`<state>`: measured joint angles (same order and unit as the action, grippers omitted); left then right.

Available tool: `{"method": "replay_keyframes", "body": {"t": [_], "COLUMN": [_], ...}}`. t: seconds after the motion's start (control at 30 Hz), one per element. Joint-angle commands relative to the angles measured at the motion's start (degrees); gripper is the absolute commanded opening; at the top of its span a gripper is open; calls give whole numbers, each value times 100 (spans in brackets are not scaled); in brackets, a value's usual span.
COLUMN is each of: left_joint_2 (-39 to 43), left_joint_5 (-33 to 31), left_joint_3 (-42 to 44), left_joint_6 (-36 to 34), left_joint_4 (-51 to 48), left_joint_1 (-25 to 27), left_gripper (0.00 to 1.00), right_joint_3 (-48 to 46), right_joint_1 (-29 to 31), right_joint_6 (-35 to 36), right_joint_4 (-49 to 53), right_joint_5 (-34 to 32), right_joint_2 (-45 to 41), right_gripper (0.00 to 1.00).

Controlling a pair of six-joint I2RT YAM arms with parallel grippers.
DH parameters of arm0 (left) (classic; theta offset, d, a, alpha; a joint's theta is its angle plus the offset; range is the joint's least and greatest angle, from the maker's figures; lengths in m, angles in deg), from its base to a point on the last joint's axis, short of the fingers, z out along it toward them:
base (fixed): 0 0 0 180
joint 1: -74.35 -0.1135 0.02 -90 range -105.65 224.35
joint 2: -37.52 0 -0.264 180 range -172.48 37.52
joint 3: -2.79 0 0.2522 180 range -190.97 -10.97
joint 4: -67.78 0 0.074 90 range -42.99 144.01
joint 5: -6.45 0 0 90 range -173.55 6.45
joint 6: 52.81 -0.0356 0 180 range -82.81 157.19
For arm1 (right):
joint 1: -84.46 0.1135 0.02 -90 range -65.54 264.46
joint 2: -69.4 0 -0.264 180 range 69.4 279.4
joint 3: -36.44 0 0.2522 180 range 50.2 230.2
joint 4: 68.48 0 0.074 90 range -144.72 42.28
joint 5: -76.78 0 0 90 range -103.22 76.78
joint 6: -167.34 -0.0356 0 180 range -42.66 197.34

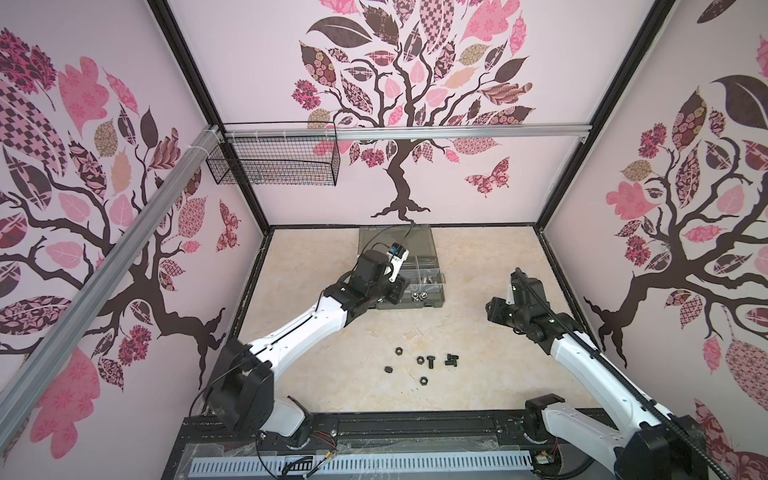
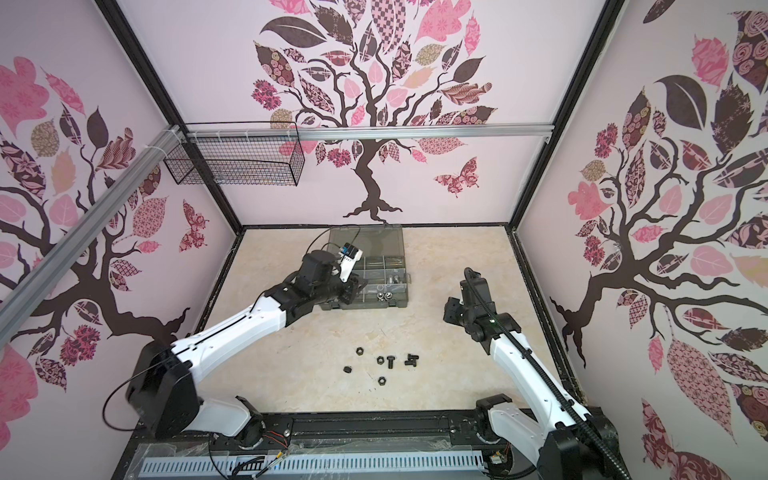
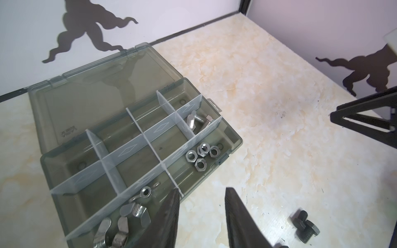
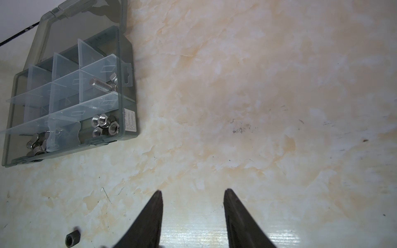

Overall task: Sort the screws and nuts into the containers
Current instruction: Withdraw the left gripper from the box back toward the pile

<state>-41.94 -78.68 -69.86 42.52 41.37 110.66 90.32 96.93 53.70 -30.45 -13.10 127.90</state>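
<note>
Marble tabletop (image 3: 279, 107): wing nuts (image 3: 129, 216) in case (image 3: 96, 96) just beside L tool (image 3: 203, 190), jaws apart, empty; R tool (image 4: 193, 190) likewise.

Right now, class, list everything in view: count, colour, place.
Translucent smoky-grey plastic organiser case: one, open, table's far middle.
Silver hex nuts: four, corner compartment.
Silver hex-head bolts: at least two, neighbouring compartment.
Silver wing nuts: several, adjacent near-row compartment.
Black hex nuts: four, loose on near table.
Black hex-head bolts: three, beside them, two touching.
Black wire mesh basket: one, rail, back left.
Cream marbled table: one, under everything.
Left gripper: black, open, over case's near edge.
Right gripper: black, open, above table right of case.
</note>
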Motion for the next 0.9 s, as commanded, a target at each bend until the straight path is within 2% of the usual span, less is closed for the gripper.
{"method": "replay_keyframes", "body": {"t": [0.0,0.23,0.37,0.5,0.67,0.87], "left_joint_2": [653,2143,2926,3610,4095,4150], "left_joint_5": [-197,-372,-453,-503,-615,-541], "left_joint_3": [820,1909,2373,2838,3033,3050], "left_joint_6": [566,1124,1423,1615,1752,1792], "left_joint_4": [-39,-394,-680,-673,-862,-1012], "left_joint_1": [-54,-63,-63,-63,-63,-57], "left_gripper": [39,41,41,42,43,43], "right_joint_3": [-46,32,-57,-91,-136,-198], "right_joint_1": [78,856,1073,1464,2030,2530], "right_joint_6": [-101,-149,-291,-399,-514,-703], "right_joint_4": [94,255,234,331,456,552], "right_joint_5": [214,16,231,140,44,-64], "right_joint_2": [77,435,624,713,837,890], "right_gripper": [50,53,53,53,54,54]}}
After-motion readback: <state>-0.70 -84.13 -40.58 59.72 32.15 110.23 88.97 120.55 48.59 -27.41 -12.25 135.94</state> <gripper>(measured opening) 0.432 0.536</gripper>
